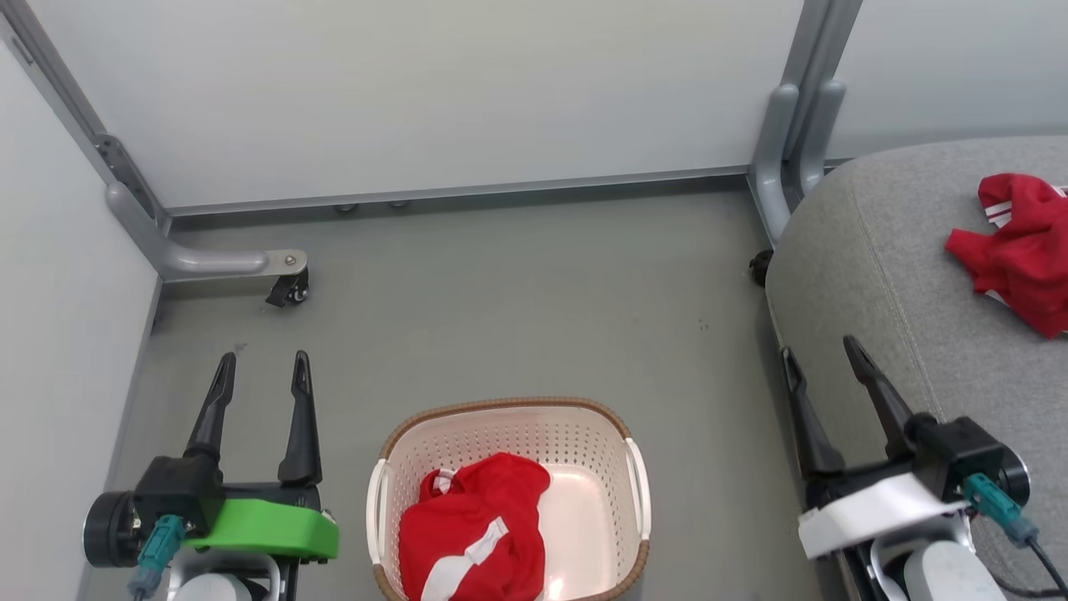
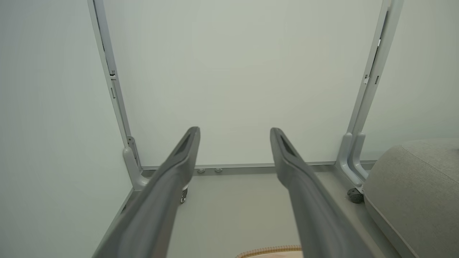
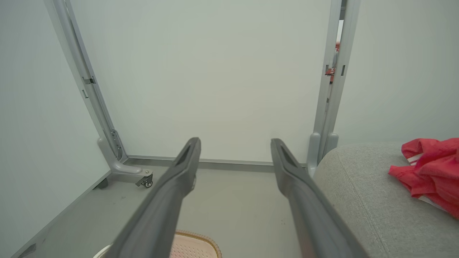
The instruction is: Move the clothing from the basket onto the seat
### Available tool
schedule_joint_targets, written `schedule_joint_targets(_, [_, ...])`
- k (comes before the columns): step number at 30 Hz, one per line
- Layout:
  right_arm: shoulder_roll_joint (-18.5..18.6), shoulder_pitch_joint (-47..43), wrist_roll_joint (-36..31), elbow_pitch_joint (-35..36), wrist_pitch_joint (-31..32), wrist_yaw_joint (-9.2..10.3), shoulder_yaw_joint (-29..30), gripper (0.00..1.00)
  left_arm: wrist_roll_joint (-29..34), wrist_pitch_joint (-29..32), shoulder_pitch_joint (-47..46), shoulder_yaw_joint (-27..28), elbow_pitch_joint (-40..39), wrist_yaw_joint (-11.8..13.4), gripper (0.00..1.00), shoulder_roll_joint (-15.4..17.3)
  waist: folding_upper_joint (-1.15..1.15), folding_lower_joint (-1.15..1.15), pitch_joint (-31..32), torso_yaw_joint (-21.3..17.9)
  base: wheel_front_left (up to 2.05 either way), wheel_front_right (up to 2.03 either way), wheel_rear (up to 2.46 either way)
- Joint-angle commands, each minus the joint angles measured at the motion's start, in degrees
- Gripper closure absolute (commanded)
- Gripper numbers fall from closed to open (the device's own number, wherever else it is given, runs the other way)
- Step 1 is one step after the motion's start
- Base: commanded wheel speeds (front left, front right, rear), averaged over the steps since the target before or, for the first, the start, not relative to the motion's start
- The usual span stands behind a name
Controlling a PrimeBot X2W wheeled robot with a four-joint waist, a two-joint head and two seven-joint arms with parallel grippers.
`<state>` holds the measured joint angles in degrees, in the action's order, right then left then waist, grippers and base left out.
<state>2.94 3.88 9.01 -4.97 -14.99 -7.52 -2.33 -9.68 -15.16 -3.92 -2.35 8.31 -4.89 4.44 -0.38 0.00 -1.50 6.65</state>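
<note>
Half of the job looks done. The first red garment [image 1: 1018, 250] lies crumpled on the seat [image 1: 884, 275], beyond the tips of the right fingers [image 1: 872, 388] and off to their right, well apart from them. The second red garment [image 1: 476, 534] is left in the basket [image 1: 501, 406], which stands on the floor [image 1: 517, 300] between the two pairs of fingers, level with their bases rather than their tips.

Both the right fingers and the left fingers [image 1: 302, 417] are spread wide with nothing between them, so no lift has begun. By my reading, what remains is one pick from the basket and one drop on the seat.

The second red garment is bunched into the half of the basket nearer the left fingers. Its long axis runs roughly the way those fingers point, from the near rim towards the far wall, and a white stripe crosses it on a slant. The first red garment stretches away from the right fingertips and rightward, its white-striped trim at the far end. Which piece is jersey and which shorts I cannot tell.
</note>
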Motion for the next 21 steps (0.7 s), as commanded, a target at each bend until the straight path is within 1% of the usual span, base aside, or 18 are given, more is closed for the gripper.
schedule_joint_targets(1, [0.0,-1.7,0.0,0.6,-0.2,0.06,0.2,0.00,0.6,0.0,1.0,0.1,-0.3,-0.2,0.00,-0.2,0.38,0.00,0.6,0.3,0.00,0.00,0.00])
schedule_joint_targets(8, [0.0,-6.0,1.8,2.8,-0.2,0.06,0.3,0.00,1.7,0.0,2.1,0.2,-0.4,-0.8,0.00,-0.6,0.38,0.00,0.9,0.3,0.00,0.00,0.00])
schedule_joint_targets(21, [0.0,-5.1,1.9,1.9,-0.2,0.06,0.1,0.00,2.2,0.0,2.0,0.9,0.3,-1.5,0.00,-1.0,0.38,0.00,0.9,0.0,0.00,0.00,0.00])
